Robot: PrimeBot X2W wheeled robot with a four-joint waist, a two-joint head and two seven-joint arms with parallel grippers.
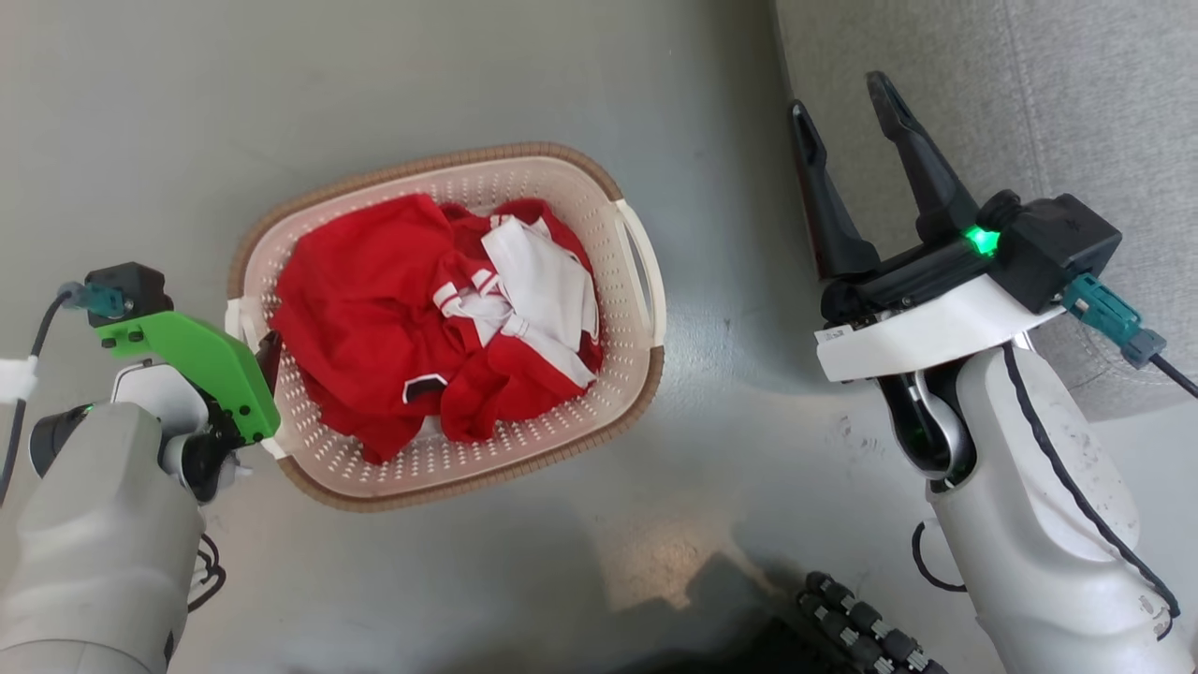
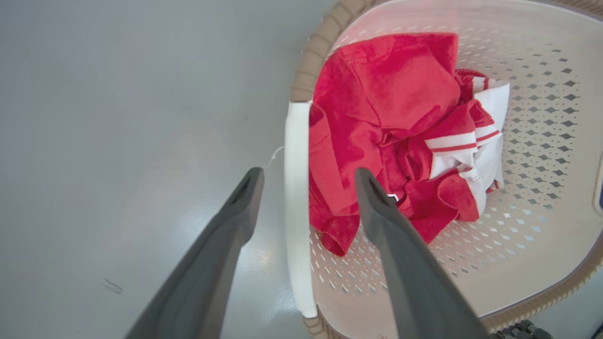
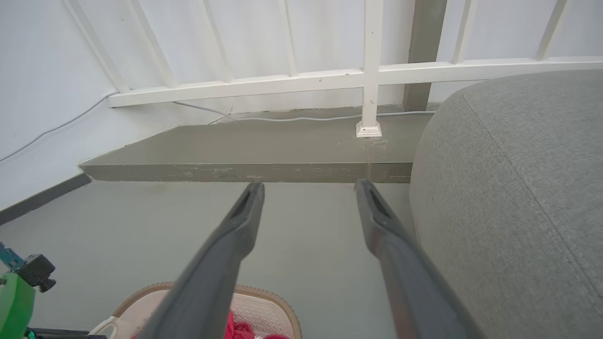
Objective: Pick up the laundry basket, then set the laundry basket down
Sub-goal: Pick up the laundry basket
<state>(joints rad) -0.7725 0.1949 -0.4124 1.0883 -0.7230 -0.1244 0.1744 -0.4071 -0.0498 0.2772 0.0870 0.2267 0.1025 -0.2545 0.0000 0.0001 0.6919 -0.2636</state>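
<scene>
Currently the laundry basket [image 1: 524,447] sits on the floor [image 1: 449,75]; the left hand [image 2: 307,173], jaws parted, straddles the basket's white handle [image 2: 297,226], and the right hand [image 1: 836,91], likewise parted, hovers well apart from it.

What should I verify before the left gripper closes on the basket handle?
1. The left gripper is open: ok.
2. The left handle sits between its fingers, one outside and one inside the laundry basket: ok.
3. The inner finger is clear of the red clothes: cannot tell, they overlap.
4. The right gripper is at the right handle: not ok; it is open, apart from the basket, by the grey sofa.
5. The clothes are all inside the basket: ok.
</scene>
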